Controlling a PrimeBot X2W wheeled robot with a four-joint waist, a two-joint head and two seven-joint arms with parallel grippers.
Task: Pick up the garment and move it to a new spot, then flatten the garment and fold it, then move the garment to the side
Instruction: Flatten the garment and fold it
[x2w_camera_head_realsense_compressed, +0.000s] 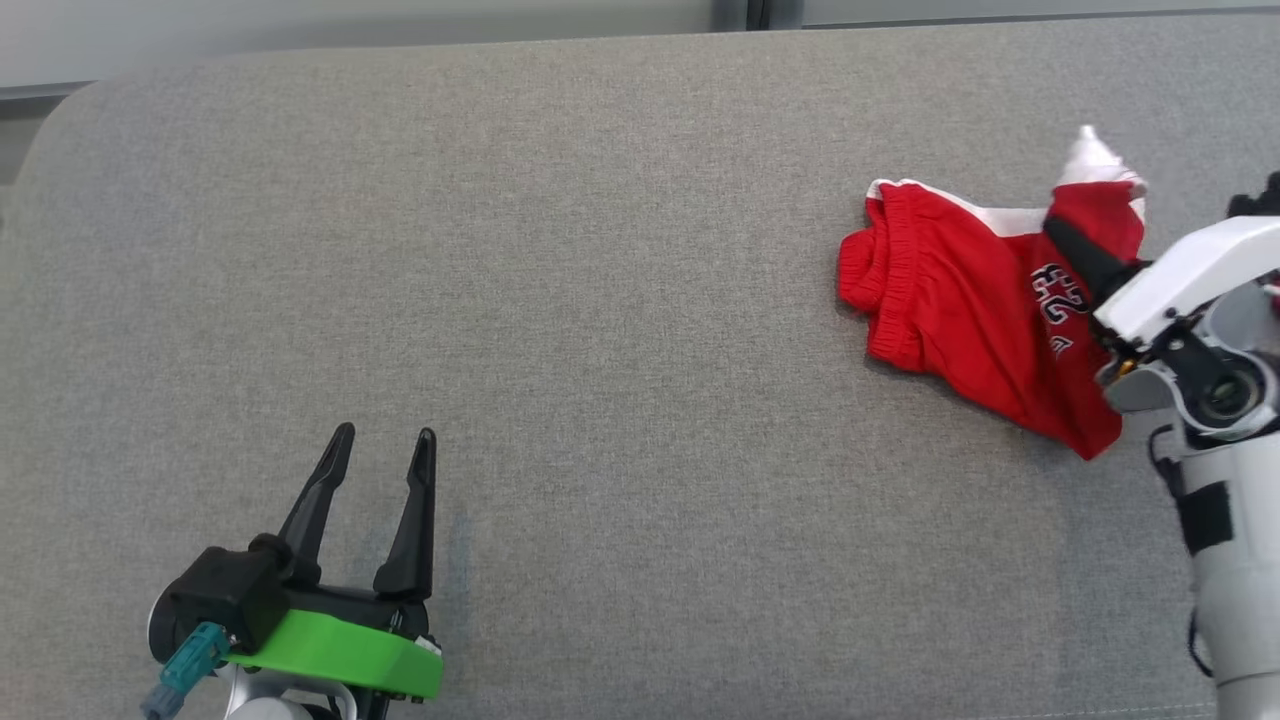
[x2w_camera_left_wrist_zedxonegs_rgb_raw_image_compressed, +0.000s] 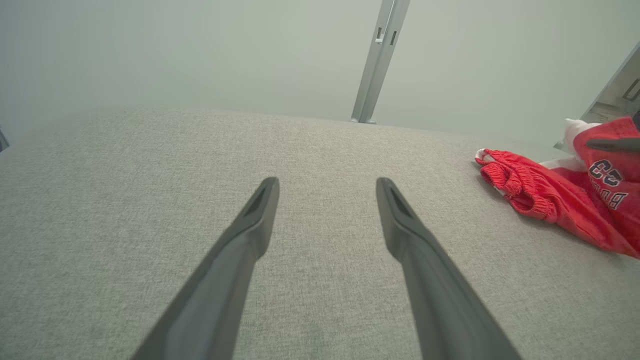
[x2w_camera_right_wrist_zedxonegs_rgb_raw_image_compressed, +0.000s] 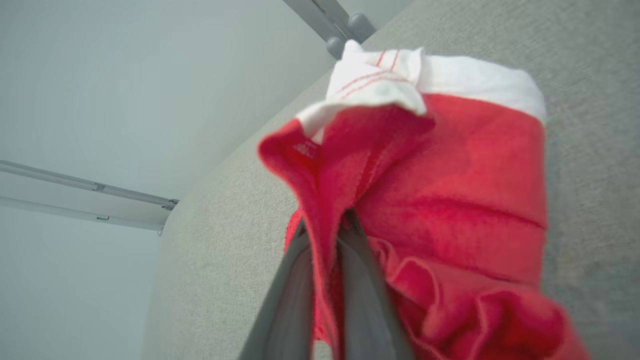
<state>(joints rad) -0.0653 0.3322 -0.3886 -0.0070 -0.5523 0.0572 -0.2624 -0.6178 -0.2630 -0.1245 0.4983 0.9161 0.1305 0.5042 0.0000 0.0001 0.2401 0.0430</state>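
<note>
Red garment (x2w_camera_head_realsense_compressed: 960, 300) clamped in right hand (x2w_camera_right_wrist_zedxonegs_rgb_raw_image_compressed: 325, 225); left hand (x2w_camera_head_realsense_compressed: 386, 432) spread apart, well away.

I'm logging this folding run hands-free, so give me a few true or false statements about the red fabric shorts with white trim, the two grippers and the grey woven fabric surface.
1. The right gripper is shut on the red fabric shorts with white trim. True.
2. The left gripper is open over the grey woven fabric surface and holds nothing. True.
3. The shorts lie beside the left gripper. False: they are far over on the robot's right, well apart from it.
4. The shorts are spread flat. False: they are bunched, with one part lifted in the right gripper.
5. The shorts carry a printed number. True.
</note>
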